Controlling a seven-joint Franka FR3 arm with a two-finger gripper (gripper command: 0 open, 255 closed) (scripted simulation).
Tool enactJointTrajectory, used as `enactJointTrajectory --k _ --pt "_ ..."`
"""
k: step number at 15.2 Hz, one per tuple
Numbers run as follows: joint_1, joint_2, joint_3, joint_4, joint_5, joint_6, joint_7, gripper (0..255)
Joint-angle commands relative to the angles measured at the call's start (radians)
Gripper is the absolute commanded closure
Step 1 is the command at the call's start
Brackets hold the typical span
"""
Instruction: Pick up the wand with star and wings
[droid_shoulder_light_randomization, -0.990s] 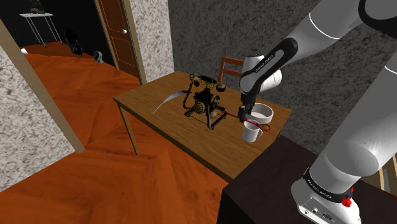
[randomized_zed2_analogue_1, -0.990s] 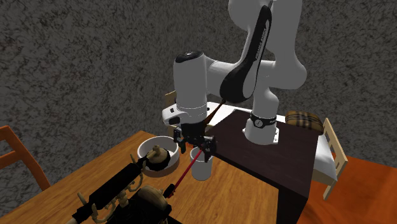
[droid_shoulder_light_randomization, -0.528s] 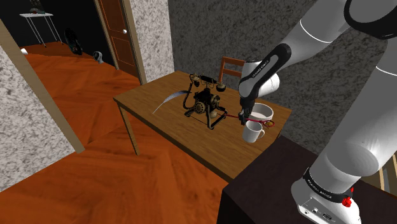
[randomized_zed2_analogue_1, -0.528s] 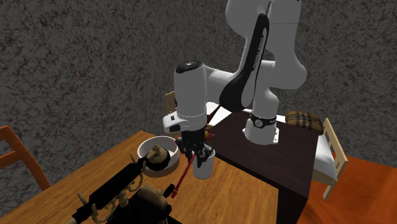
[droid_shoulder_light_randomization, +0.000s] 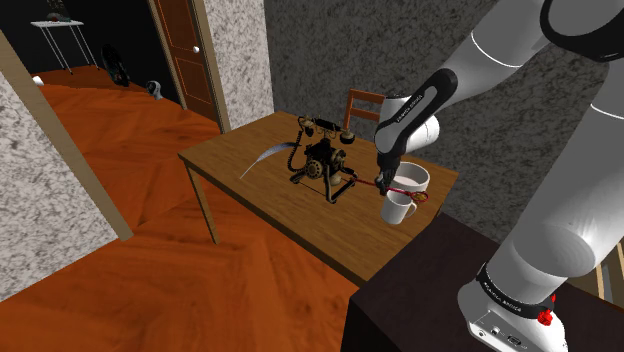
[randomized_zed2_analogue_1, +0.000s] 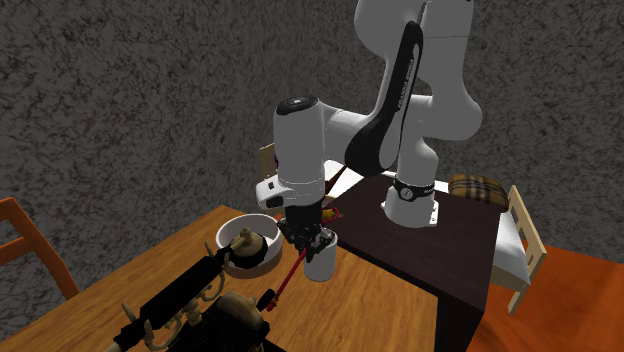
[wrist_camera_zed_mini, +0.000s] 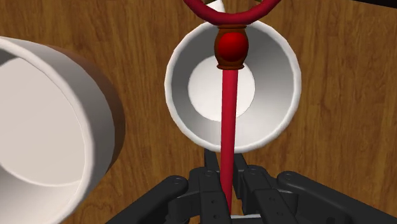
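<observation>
**A:** What is the gripper (wrist_camera_zed_mini: 226, 181) doing?

**B:** Its 2 black fingers are closed tight on the red shaft of the wand (wrist_camera_zed_mini: 227, 121), clasping it from both sides. The gripper hangs just over the near rim of the white mug (wrist_camera_zed_mini: 181, 114).

**A:** And where does the wand run from there?

**B:** The shaft passes straight across the mug's open mouth. Over the mug's far side it carries 1 red ball, and a curved red ring begins just past that. In the second exterior view the other end of the shaft slants down from the gripper (randomized_zed2_analogue_1: 312, 238), away from the mug and toward the tabletop. Whether the shaft touches the mug's rim cannot be told.

**A:** What else stands near the mug?

**B:** 1 white bowl (wrist_camera_zed_mini: 38, 127) sits just beside the mug, apart from it. Farther from the mug stands an old black telephone (droid_shoulder_light_randomization: 322, 160). All of these rest on the wooden table (droid_shoulder_light_randomization: 250, 180), with the mug near the edge closest to the dark stand (droid_shoulder_light_randomization: 430, 290). Beyond the mug, 1 wooden chair (droid_shoulder_light_randomization: 362, 103) stands against the grey wall.
</observation>
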Motion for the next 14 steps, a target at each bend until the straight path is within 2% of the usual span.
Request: enactJointTrajectory --k 1,14 --pt "0.0 -0.015 -0.001 -0.001 -0.005 -0.014 0.003 255" --pt "-0.003 -0.183 0.0 0.033 -0.046 -0.215 0.03 255"
